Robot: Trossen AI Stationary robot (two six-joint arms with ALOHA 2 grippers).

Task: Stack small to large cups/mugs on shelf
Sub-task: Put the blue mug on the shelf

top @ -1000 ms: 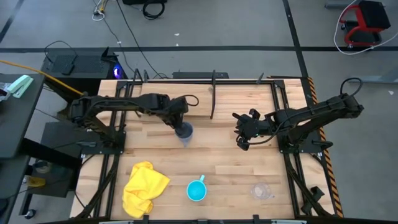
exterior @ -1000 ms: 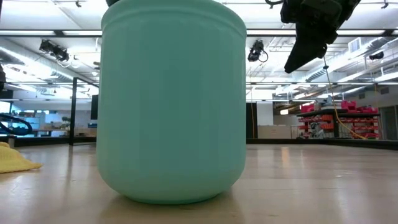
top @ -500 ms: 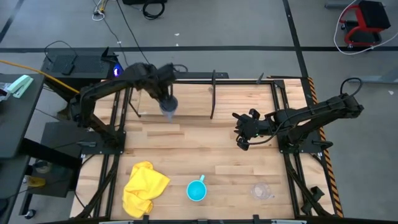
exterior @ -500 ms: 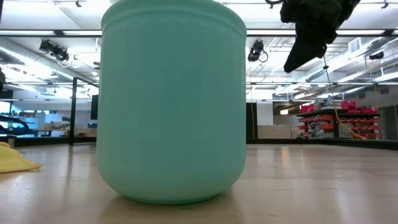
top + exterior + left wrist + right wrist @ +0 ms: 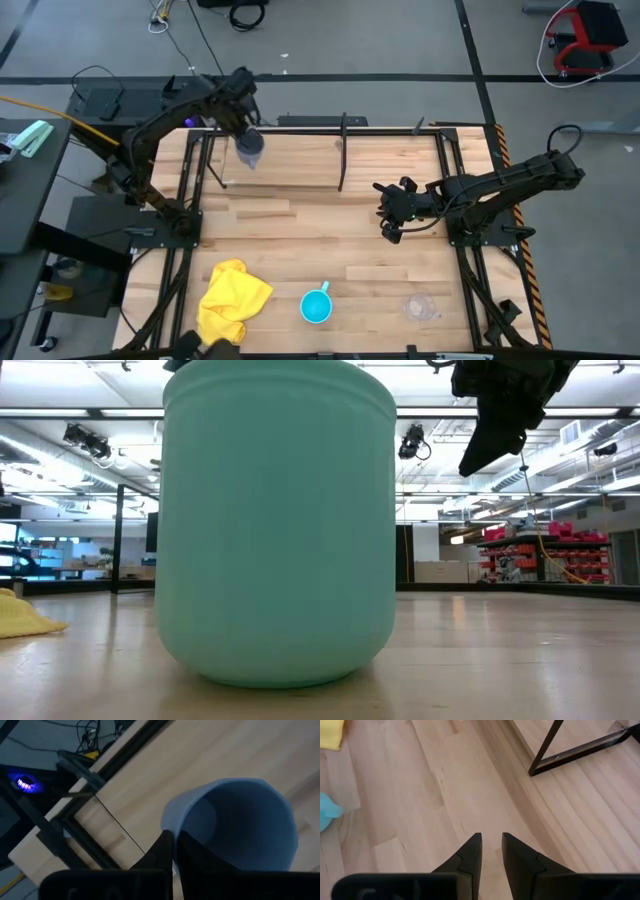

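Observation:
My left gripper is at the table's far left, shut on the grey-blue mug, which is held in the air over the left end of the shelf. The bright cyan mug stands upright on the table near the front edge and fills the low view. The clear cup stands to its right. My right gripper hovers over the table's middle right, open by a narrow gap and empty; it also shows in the low view. My left gripper holds the grey-blue mug by its rim, one finger inside the mug and one outside. The fingers come from above. The mug hangs below them, lifted clear, its open mouth facing the wrist.
A yellow cloth lies crumpled at the front left. The shelf's thin black posts stand up from the far part of the table; one shows in the right wrist view. Bare wood lies between the shelf and the front row of things.
My left gripper has carried the grey-blue mug up from the table's middle and toward the far left, to a place over the shelf's left end. The mug has stayed in the hold. My right gripper has kept still.

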